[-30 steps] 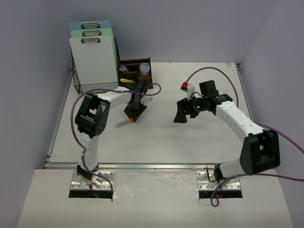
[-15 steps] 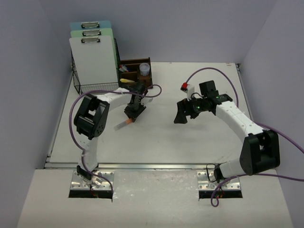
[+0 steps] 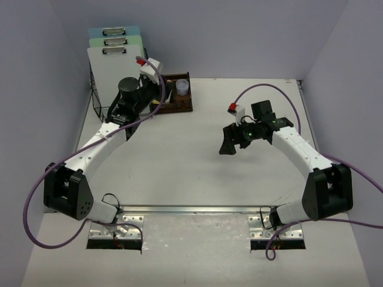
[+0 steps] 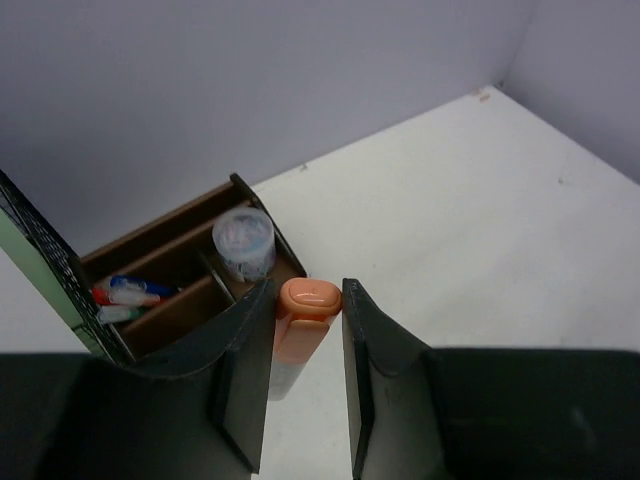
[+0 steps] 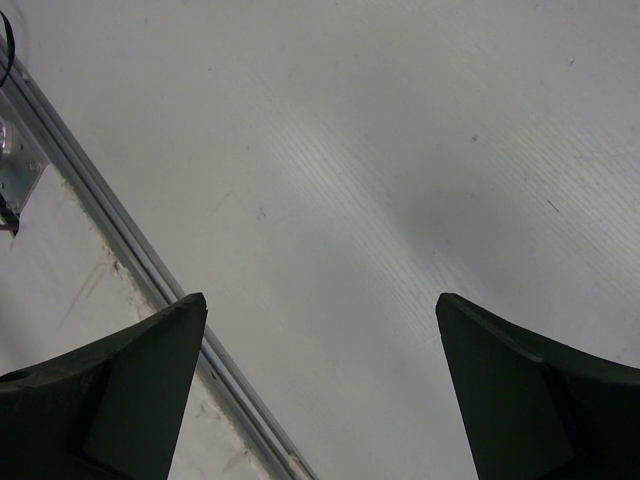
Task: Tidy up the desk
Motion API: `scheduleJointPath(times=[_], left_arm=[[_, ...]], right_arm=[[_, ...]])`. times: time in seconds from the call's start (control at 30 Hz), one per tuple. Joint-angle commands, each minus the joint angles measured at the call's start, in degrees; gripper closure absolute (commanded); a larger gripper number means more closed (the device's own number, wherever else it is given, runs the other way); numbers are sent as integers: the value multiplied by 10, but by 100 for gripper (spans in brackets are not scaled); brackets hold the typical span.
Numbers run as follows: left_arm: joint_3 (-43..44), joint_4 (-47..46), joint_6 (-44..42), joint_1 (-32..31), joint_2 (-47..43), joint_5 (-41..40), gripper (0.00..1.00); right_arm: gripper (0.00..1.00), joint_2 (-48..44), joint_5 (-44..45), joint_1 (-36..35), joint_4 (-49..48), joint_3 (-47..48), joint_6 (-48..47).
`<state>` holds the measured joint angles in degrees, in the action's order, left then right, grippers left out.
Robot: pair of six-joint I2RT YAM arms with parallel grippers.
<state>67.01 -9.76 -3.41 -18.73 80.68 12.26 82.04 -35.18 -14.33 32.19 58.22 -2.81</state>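
My left claw [image 4: 306, 290] is clenched on a marker [image 4: 298, 340], a smooth peach-orange cap on a pale barrel, pinched between the two dark, matte fingers with the cap end pointing up toward the wrist. Just past that cap, at 11 o'clock in the wrist view, stands the organiser tray [image 4: 160, 225], dark-brown wood with thin dividers that cut it into narrow compartments. A small jar [image 4: 243, 240] of clear plastic, round with a whitish lid, sits in the tray's nearest corner compartment and is the closest thing in the marker's way, together with the tray's front wall. A few pens [image 4: 125, 295], blue, red and green, lie in a slot farther to 9 o'clock. Tight against the tray at 9 o'clock is the black wire-mesh rack [image 3: 99, 103], holding three upright clipboards [image 3: 116, 75], white in front, green and blue behind, each with a metal clip. The desk [image 3: 197, 173] is the broad white matte surface filling the middle of the overhead view, faintly scuffed, between lavender-grey walls; tray and rack sit at its 11 o'clock corner. My right claw [image 3: 227, 143] hangs released, fingers spread wide, over bare desk at 3 o'clock of centre, well apart from the tray. Its wrist view shows the metal rail [image 5: 110, 215] along the desk's edge.
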Motion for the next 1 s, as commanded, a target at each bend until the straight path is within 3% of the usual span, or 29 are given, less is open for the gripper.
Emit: scheduleJointPath(times=[0.0,0.13,0.43,0.97], left_arm=[[-51,-227,62,15,53,-16,100],[-42,-324,68,25,106,-58,100],[-12,-405,22,27,195,-88,100],[29,-421,32,62,298,-87,100]], right_arm=[[3,0,-10,4,-8,28,-4],[3,4,-7,4,-8,30,-5],[3,20,-3,5,-5,34,-8],[1,35,7,7,9,45,-16]])
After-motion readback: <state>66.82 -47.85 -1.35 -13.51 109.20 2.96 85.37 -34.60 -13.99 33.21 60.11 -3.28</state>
